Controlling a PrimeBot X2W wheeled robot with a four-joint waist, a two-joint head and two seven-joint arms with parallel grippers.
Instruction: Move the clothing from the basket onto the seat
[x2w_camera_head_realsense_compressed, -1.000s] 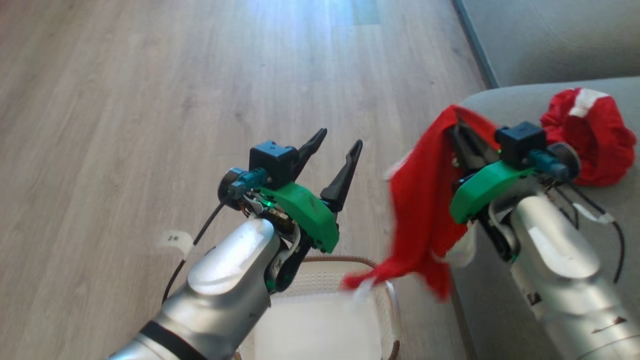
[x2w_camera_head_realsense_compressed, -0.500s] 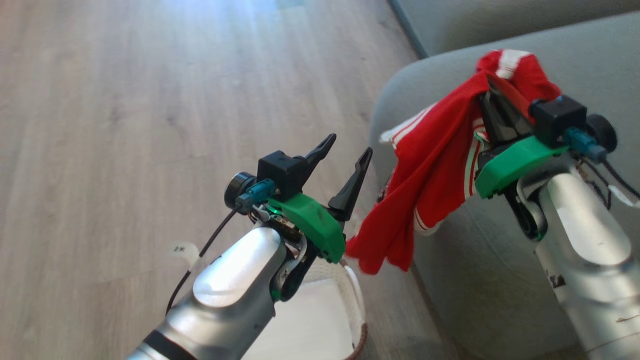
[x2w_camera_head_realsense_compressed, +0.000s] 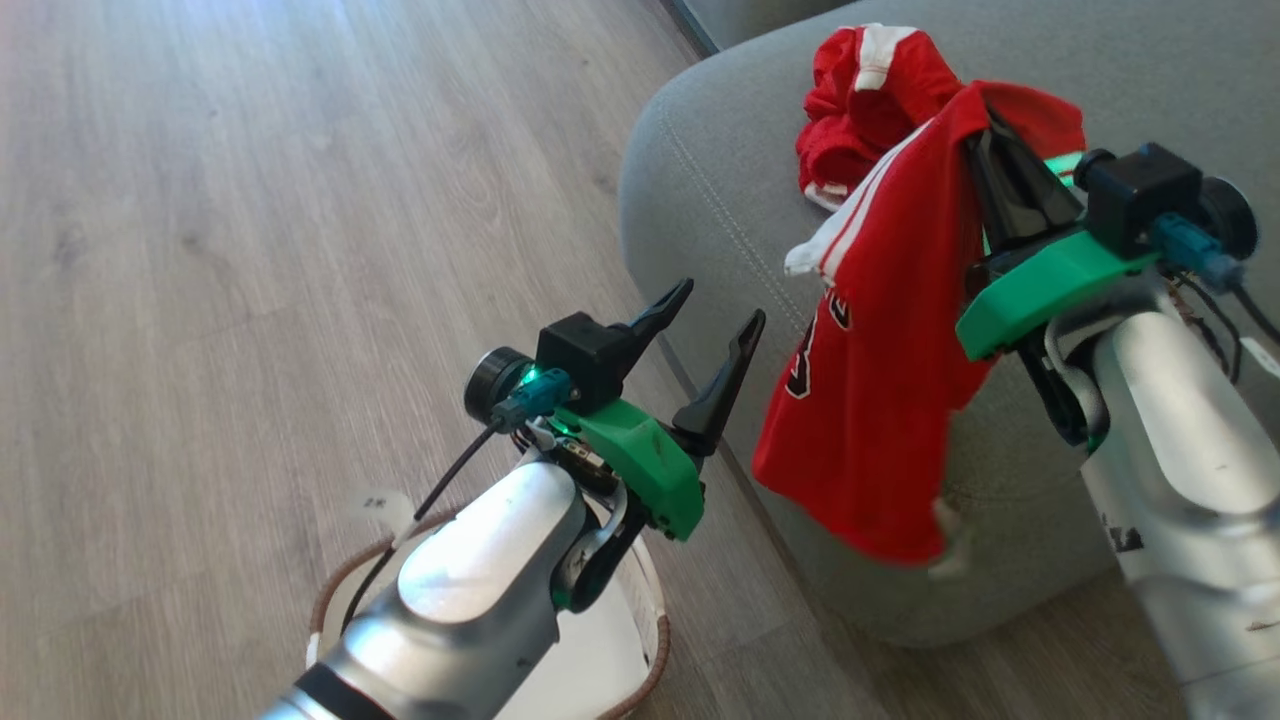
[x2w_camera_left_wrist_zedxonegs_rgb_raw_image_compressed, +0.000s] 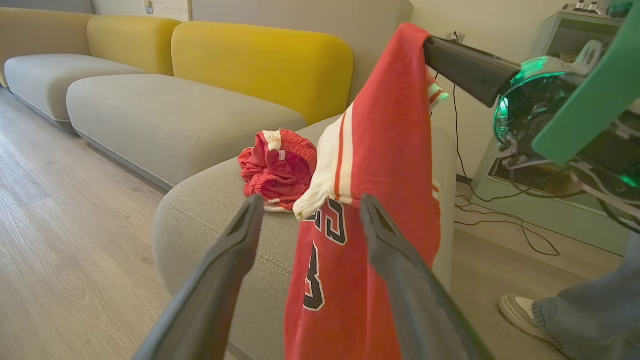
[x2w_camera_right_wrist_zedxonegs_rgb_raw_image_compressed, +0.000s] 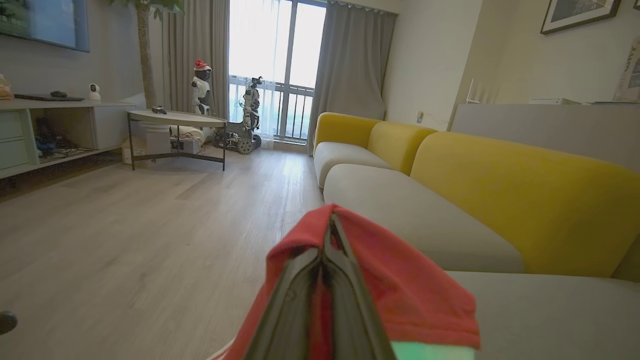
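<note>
jersey (x2w_camera_head_realsense_compressed: 880, 380): hangs from the clenched right gripper (x2w_camera_head_realsense_compressed: 1000, 160), its hem now swung clear of the basket (x2w_camera_head_realsense_compressed: 330, 600) and against the seat (x2w_camera_head_realsense_compressed: 720, 200) edge | shorts (x2w_camera_head_realsense_compressed: 860, 100): on seat, just beyond that gripper | left gripper (x2w_camera_head_realsense_compressed: 720, 305): spread wide, empty, above basket | meaning: delivery nearly done, release over cushion remains

The left forearm (x2w_camera_head_realsense_compressed: 480, 570) hides most of the basket (x2w_camera_head_realsense_compressed: 322, 605), cut off below; the lower hem of the hanging clothing (x2w_camera_head_realsense_compressed: 880, 400) is blurred.
</note>
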